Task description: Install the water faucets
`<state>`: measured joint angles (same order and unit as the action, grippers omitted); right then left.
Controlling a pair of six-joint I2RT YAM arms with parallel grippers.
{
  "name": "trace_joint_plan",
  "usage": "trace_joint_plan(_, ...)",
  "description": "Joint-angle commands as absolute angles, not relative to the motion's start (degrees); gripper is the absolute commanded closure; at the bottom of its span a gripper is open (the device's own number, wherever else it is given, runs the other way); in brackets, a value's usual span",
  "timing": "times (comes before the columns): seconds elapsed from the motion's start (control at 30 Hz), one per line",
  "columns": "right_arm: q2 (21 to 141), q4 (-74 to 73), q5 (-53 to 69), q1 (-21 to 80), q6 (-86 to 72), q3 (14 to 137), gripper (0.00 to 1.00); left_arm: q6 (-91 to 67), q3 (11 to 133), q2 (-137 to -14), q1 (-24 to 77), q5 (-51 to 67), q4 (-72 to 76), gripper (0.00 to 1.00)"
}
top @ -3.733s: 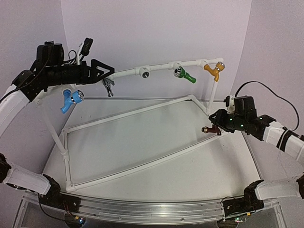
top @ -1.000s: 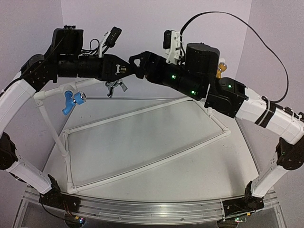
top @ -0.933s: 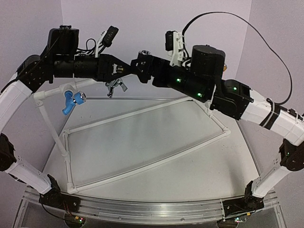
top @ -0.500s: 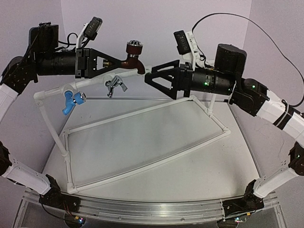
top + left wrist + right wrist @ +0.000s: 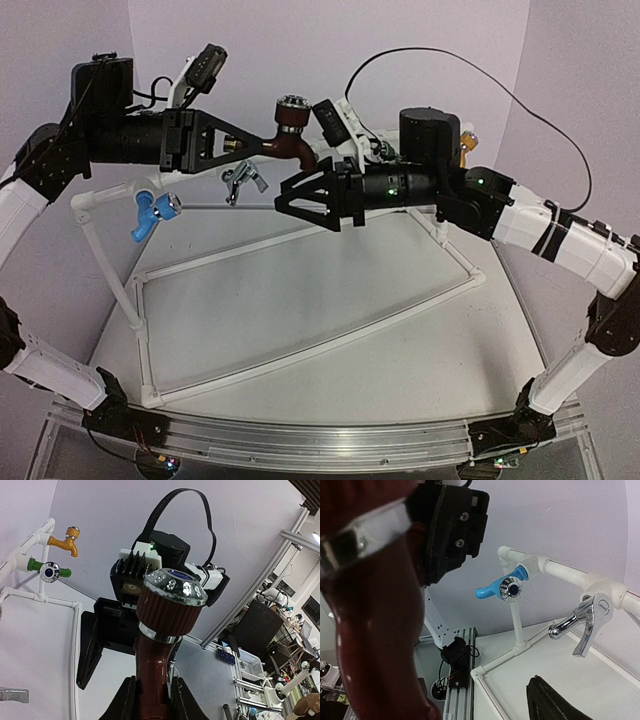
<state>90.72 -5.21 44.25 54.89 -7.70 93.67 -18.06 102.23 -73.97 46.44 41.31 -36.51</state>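
Observation:
My left gripper (image 5: 262, 147) is shut on the stem of the dark brown water faucet (image 5: 291, 138), holding it high above the table with its ribbed knob (image 5: 172, 600) pointing up; the pads (image 5: 125, 700) press both sides of the stem. My right gripper (image 5: 300, 203) hangs open just below and in front of it, empty. One of its fingers (image 5: 550, 702) shows at the bottom of the right wrist view, where the brown faucet (image 5: 370, 625) fills the left side. On the pipe frame sit a blue faucet (image 5: 150, 208), a chrome one (image 5: 243, 180), a green one (image 5: 47, 569) and an orange one (image 5: 67, 539).
The white pipe frame (image 5: 250, 243) stands on the white table, its top rail running behind both arms and its base rectangle spread over the middle. The right arm's forearm (image 5: 520, 220) crosses in front of the frame's right post. An aluminium rail (image 5: 320, 440) borders the near edge.
The brown faucet has passed from my right gripper to my left. The right gripper opened, pulled back to the right, then swung down and left to sit under the faucet, its jaws narrowing a little.

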Motion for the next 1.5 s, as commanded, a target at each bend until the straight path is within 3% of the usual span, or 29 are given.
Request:
trace_joint_plan(0.0, 87.2, 1.9, 49.8, 54.7, -6.8, 94.3, 0.25, -18.7, 102.7, -73.6, 46.2, 43.7, -33.0, 1.0)
trace_joint_plan(0.07, 85.8, 4.6, 50.4, 54.8, -7.1, 92.7, 0.18, -19.0, 102.4, -73.6, 46.2, 43.8, -32.7, 1.0)
trace_joint_plan(0.37, 83.1, 10.5, 48.5, 54.7, -7.5, 89.3, 0.16, -20.4, 101.5, -73.4, 46.2, 44.4, -31.3, 1.0)
trace_joint_plan(0.9, 91.4, 17.3, 54.9, 54.8, -13.9, 97.1, 0.67, -20.8, 100.9, -74.4, 46.2, 46.1, -30.8, 1.0)
trace_joint_plan(1.17, 91.3, 20.1, 54.9, 54.8, -15.2, 96.6, 0.55, -20.5, 100.5, -74.0, 46.2, 46.2, -31.0, 1.0)
trace_joint_plan(1.33, 92.7, 20.7, 54.9, 54.8, -16.2, 97.6, 0.58, -20.4, 100.2, -73.9, 46.3, 46.9, -30.7, 1.0)
trace_joint_plan(1.4, 93.1, 21.0, 54.9, 54.8, -16.6, 98.0, 0.68, -20.4, 100.4, -74.2, 46.2, 46.8, -31.0, 1.0)
trace_joint_plan(1.47, 93.3, 21.6, 55.2, 54.8, -17.0, 98.2, 0.85, -20.5, 100.6, -74.4, 46.2, 46.8, -31.3, 1.0)
